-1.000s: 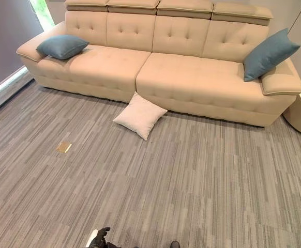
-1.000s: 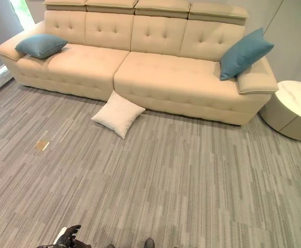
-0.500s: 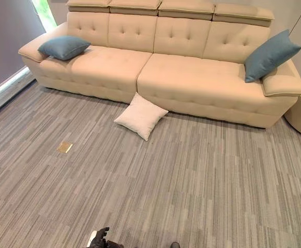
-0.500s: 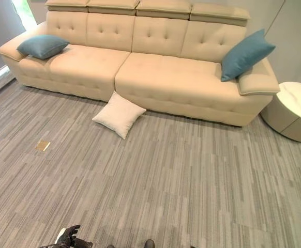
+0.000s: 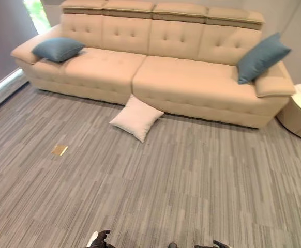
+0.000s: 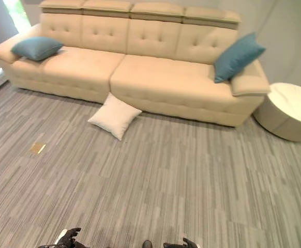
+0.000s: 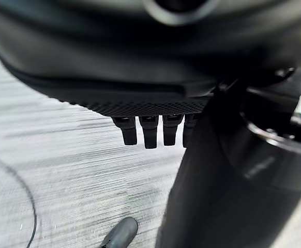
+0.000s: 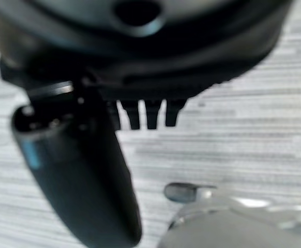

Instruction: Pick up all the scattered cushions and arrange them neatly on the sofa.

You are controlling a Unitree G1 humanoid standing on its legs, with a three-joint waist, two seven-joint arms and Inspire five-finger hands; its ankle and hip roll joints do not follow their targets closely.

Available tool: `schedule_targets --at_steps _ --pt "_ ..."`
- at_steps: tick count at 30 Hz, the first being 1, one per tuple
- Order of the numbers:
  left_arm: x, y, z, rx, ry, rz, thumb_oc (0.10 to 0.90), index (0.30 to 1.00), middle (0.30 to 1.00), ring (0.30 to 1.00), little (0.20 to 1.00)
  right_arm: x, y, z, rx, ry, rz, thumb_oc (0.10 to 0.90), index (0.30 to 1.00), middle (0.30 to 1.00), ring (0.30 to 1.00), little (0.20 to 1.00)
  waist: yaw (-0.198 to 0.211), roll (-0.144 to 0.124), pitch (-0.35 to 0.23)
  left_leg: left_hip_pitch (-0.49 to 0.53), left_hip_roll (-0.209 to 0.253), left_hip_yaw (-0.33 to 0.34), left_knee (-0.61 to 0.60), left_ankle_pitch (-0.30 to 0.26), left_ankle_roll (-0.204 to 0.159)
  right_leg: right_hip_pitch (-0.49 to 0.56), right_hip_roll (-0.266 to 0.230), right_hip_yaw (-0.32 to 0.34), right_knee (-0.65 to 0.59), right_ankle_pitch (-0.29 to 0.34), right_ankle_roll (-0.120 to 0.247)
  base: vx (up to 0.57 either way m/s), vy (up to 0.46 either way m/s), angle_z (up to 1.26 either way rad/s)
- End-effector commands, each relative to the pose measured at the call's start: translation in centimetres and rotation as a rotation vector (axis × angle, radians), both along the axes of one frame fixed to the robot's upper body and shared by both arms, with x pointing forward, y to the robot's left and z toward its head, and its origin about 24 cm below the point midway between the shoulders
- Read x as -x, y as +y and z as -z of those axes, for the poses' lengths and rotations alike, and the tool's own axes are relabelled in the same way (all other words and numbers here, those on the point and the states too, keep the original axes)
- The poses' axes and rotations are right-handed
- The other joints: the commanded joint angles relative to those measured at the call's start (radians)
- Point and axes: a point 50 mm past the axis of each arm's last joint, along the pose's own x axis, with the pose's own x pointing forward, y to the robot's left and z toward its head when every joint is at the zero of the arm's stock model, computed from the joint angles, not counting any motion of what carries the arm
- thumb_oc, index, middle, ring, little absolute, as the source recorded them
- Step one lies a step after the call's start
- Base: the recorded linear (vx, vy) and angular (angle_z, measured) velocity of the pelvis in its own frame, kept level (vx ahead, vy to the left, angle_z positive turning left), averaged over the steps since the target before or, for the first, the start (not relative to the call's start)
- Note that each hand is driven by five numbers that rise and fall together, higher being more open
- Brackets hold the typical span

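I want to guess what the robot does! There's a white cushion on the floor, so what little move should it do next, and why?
Probably step forward toward the white cushion. It lies on the carpet leaning against the sofa front, far from both hands: the left hand and right hand hang low, holding nothing. The two blue cushions already sit on the sofa.

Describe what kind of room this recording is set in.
Probably a living room or lounge: a long beige sofa with blue cushions, grey striped carpet, and a round white side table beside it.
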Motion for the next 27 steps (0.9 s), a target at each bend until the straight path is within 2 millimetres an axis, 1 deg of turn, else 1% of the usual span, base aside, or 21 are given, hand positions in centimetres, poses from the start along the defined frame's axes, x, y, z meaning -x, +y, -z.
schedule_targets --at_steps 1,3,5,7,8,9,10,11,12,13,14,16,17,19,21,22,23,24,25,26,27 --pt "-3.7 -0.7 -1.0 0.009 -0.093 0.043 0.800 0.900 0.900 0.900 0.900 -1.0 -2.7 -0.8 0.088 0.007 -0.082 0.800 0.900 0.900 0.900 0.900 -0.028 -0.001 0.050 0.002 0.145 -0.018 0.082 -0.014 -0.119 0.073 -0.037 0.010 0.032 -0.097 0.063 0.06 -0.236 -0.22" --pt "-4.0 -0.7 -1.1 0.010 -0.101 0.052 0.800 0.900 0.900 0.900 0.900 -0.6 -3.2 -0.8 0.111 0.035 -0.110 0.800 0.900 0.900 0.900 0.900 -0.031 -0.006 0.060 -0.010 0.163 -0.011 0.142 -0.027 -0.122 0.071 -0.032 0.016 0.056 -0.114 0.052 0.06 -0.278 -0.36" --pt "-4.8 -1.0 -1.4 0.004 -0.130 0.102 0.800 0.900 0.900 0.900 0.900 -0.7 -3.9 -1.1 0.152 0.060 -0.186 0.800 0.900 0.900 0.900 0.900 -0.013 -0.023 0.099 -0.101 0.248 -0.060 0.385 0.070 -0.117 0.083 0.003 0.048 0.098 -0.143 0.010 0.12 -0.505 -0.54" --pt "-5.1 -1.5 -1.6 0.000 -0.142 0.140 0.800 0.900 0.900 0.900 0.900 -1.7 -4.0 -1.4 0.172 0.038 -0.224 0.800 0.900 0.900 0.900 0.900 0.008 -0.034 0.135 -0.217 0.258 -0.141 0.587 0.122 -0.085 0.086 0.018 0.065 0.108 -0.145 -0.014 0.01 -0.296 -0.77" --pt "-5.1 -1.5 -1.6 0.000 -0.142 0.140 0.800 0.900 0.900 0.900 0.900 -1.7 -4.0 -1.4 0.172 0.038 -0.224 0.800 0.900 0.900 0.900 0.900 0.008 -0.034 0.135 -0.217 0.258 -0.141 0.587 0.122 -0.085 0.086 0.018 0.065 0.108 -0.145 -0.014 0.05 -0.222 -1.08" --pt "-4.1 -1.9 -1.1 -0.003 -0.116 0.171 0.800 0.900 0.900 0.900 0.900 -2.8 -4.3 -1.8 0.192 0.021 -0.257 0.800 0.900 0.900 0.900 0.900 0.054 -0.044 0.151 -0.348 0.128 -0.212 0.716 0.060 -0.044 0.092 0.018 0.110 0.123 -0.155 -0.025 0.06 -0.137 -0.68" --pt "-4.1 -1.9 -1.1 -0.003 -0.116 0.171 0.800 0.900 0.900 0.900 0.900 -2.8 -4.3 -1.8 0.192 0.021 -0.257 0.800 0.900 0.900 0.900 0.900 0.053 -0.046 0.147 -0.352 0.126 -0.212 0.713 0.063 -0.043 0.087 0.017 0.109 0.123 -0.154 -0.025 0.13 -0.144 -0.64" --pt "-3.6 -1.8 -1.0 -0.005 -0.104 0.171 0.800 0.900 0.900 0.900 0.900 -3.0 -4.4 -1.9 0.198 0.019 -0.262 0.800 0.900 0.900 0.900 0.900 0.082 -0.044 0.147 -0.387 0.053 -0.214 0.691 0.018 -0.037 0.106 0.024 0.132 0.119 -0.162 -0.019 0.17 -0.026 -0.96" --pt "-3.0 -1.7 -0.8 -0.011 -0.087 0.176 0.800 0.900 0.900 0.900 0.900 -3.4 -4.3 -2.0 0.199 0.005 -0.278 0.800 0.900 0.900 0.900 0.900 0.111 -0.049 0.142 -0.408 0.007 -0.201 0.635 -0.004 -0.036 0.122 0.025 0.154 0.111 -0.167 -0.009 0.39 -0.015 -1.23" --pt "-2.0 -1.7 -0.4 -0.016 -0.053 0.178 0.800 0.900 0.900 0.900 0.900 -4.0 -3.8 -2.0 0.206 -0.010 -0.318 0.800 0.900 0.900 0.900 0.900 0.134 -0.039 0.127 -0.426 -0.025 -0.157 0.474 0.000 -0.027 0.143 0.034 0.177 0.101 -0.183 0.002 0.49 -0.010 -1.57" --pt "-1.5 -1.8 -0.2 -0.014 -0.037 0.180 0.800 0.900 0.900 0.900 0.900 -4.2 -3.6 -2.0 0.210 -0.018 -0.335 0.800 0.900 0.900 0.900 0.900 0.146 -0.029 0.120 -0.426 -0.048 -0.125 0.355 0.044 -0.028 0.164 0.042 0.187 0.093 -0.193 0.008 0.52 0.008 -1.23" --pt "-1.1 -1.6 -0.1 -0.015 -0.016 0.166 0.800 0.900 0.900 0.900 0.900 -4.8 -3.5 -2.3 0.215 -0.041 -0.347 0.800 0.900 0.900 0.900 0.900 0.159 -0.003 0.108 -0.438 -0.070 -0.051 0.151 0.115 -0.043 0.200 0.075 0.213 0.077 -0.213 0.018 0.37 -0.007 -1.14" --pt "-1.1 -1.6 -0.1 -0.015 -0.016 0.166 0.800 0.900 0.900 0.900 0.900 -4.8 -3.5 -2.3 0.215 -0.041 -0.348 0.800 0.900 0.900 0.900 0.900 0.161 -0.008 0.110 -0.426 -0.076 -0.046 0.137 0.120 -0.042 0.204 0.068 0.215 0.076 -0.216 0.019 0.33 -0.009 -0.66" --pt "-0.7 -1.2 0.0 -0.026 -0.004 0.157 0.800 0.900 0.900 0.900 0.900 -5.0 -3.1 -2.2 0.210 -0.049 -0.348 0.800 0.900 0.900 0.900 0.900 0.164 0.005 0.098 -0.447 -0.079 0.048 0.020 0.127 -0.038 0.242 0.078 0.238 0.066 -0.240 0.028 0.45 0.056 -0.40" --pt "0.3 -0.7 0.2 -0.037 0.027 0.128 0.800 0.900 0.900 0.900 0.900 -5.2 -2.7 -2.1 0.204 -0.047 -0.359 0.800 0.900 0.900 0.900 0.900 0.178 0.011 0.083 -0.462 -0.086 0.050 0.007 0.140 -0.033 0.263 0.080 0.265 0.075 -0.256 0.033 0.45 0.091 -0.42" --pt "1.7 -0.2 0.5 -0.042 0.073 0.089 0.800 0.900 0.900 0.900 0.900 -5.1 -2.1 -1.9 0.190 -0.035 -0.381 0.800 0.900 0.900 0.900 0.900 0.193 0.012 0.063 -0.445 -0.089 0.028 0.000 0.142 -0.010 0.271 0.080 0.279 0.090 -0.265 0.040 0.41 0.096 -0.71" --pt "2.3 0.4 0.6 -0.053 0.088 0.056 0.800 0.900 0.900 0.900 0.900 -4.9 -1.6 -1.7 0.181 -0.025 -0.404 0.800 0.900 0.900 0.900 0.900 0.198 0.004 0.054 -0.436 -0.106 -0.009 0.000 0.171 0.007 0.279 0.072 0.278 0.105 -0.272 0.046 0.76 0.124 -1.09" --pt "3.1 1.3 0.6 -0.071 0.108 -0.001 0.800 0.900 0.900 0.900 0.900 -4.3 -0.4 -1.2 0.149 -0.012 -0.433 0.800 0.900 0.900 0.900 0.900 0.221 -0.033 0.032 -0.419 -0.125 -0.059 0.011 0.208 0.021 0.272 0.051 0.277 0.168 -0.250 0.073 0.56 0.084 -0.95" --pt "3.1 1.3 0.6 -0.071 0.108 -0.001 0.800 0.900 0.900 0.900 0.900 -4.3 -0.4 -1.2 0.149 -0.012 -0.433 0.800 0.900 0.900 0.900 0.900 0.224 -0.030 0.030 -0.422 -0.121 -0.058 0.011 0.209 0.020 0.268 0.055 0.280 0.168 -0.247 0.072 0.52 0.065 -0.81" --pt "3.6 1.7 0.6 -0.074 0.118 -0.035 0.800 0.900 0.900 0.900 0.900 -3.9 0.2 -1.0 0.137 -0.001 -0.455 0.800 0.900 0.900 0.900 0.900 0.234 -0.052 0.019 -0.411 -0.132 -0.061 0.020 0.199 0.032 0.253 0.038 0.274 0.223 -0.194 0.108 0.46 0.114 -0.26" --pt "3.6 2.2 0.5 -0.077 0.120 -0.066 0.800 0.900 0.900 0.900 0.900 -3.3 0.7 -0.7 0.116 0.019 -0.473 0.800 0.900 0.900 0.900 0.900 0.237 -0.089 0.015 -0.373 -0.155 -0.051 0.043 0.154 0.052 0.220 -0.010 0.243 0.352 -0.044 0.215 0.57 0.126 -0.11"
